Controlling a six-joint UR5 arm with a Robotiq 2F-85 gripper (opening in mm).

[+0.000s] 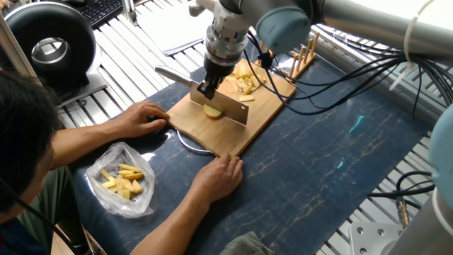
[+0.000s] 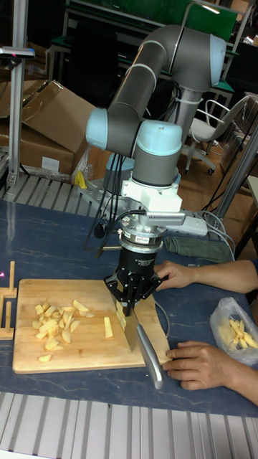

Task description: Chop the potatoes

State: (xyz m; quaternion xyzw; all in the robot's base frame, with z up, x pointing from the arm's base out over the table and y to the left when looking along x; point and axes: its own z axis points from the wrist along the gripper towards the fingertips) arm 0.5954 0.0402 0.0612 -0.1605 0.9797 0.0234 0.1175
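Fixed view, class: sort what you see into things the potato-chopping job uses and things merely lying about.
In use:
- pale yellow potato piece under the blade
- pile of cut pale potato pieces
- steel cleaver
- rectangular wooden chopping board
- gripper, jaws shut on the cleaver

Lying about:
- clear plastic bag of yellow pieces
- wooden peg rack
- black round device

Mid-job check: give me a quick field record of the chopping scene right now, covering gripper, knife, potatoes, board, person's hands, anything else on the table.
gripper: shut on knife, above the board
knife: blade edge down, over one potato piece
cut potatoes: pile at the board's far end
board: wooden, on the dark mat
left hand: at the board's edge
right hand: at the board's near corner
bag: clear plastic, yellow pieces inside, beside the person
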